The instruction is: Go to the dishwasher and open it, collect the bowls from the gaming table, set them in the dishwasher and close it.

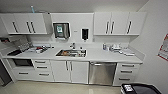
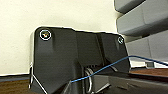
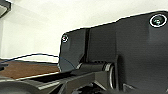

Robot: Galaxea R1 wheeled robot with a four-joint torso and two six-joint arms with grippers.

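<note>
So the dishwasher [image 1: 102, 73] sits shut under the table [image 1: 100, 56], right of the sink [image 1: 71, 53] and between the white cabinet doors [image 1: 70, 71] and a drawer stack [image 1: 126, 73]. Its steel front faces the room, and the bar handle [image 1: 102, 64] runs level along the top edge. Both wrist views show dark robot plates against a pale wall, so I can't tell how either gripper stands.
</note>
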